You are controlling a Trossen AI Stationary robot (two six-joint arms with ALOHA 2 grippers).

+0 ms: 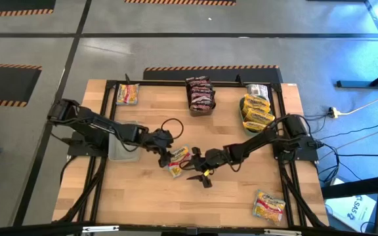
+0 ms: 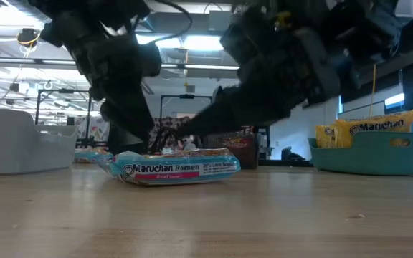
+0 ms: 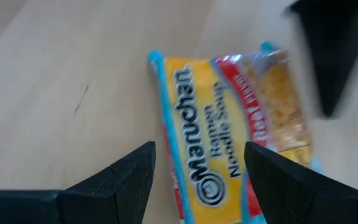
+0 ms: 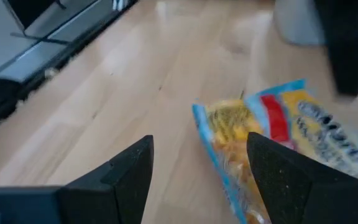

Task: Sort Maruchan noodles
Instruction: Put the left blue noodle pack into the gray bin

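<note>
two arms work over one wooden table [image 1: 143, 203]. three yellow packets lie loose: one in the middle [image 1: 178, 159], one at the far left corner [image 1: 127, 94], one at the near right corner [image 1: 270, 206]. one grey bin [image 1: 120, 149], one teal bin of yellow packets [image 1: 255, 111], one stack of dark packets [image 1: 200, 94].

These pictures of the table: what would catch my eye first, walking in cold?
Probably the two dark arms meeting mid-table over one yellow Maruchan packet lying flat on the wood, the left gripper and right gripper both open, one on each side of it. Next, the teal bin of yellow packets at the far right edge, and the stack of dark packets at the back.
</note>
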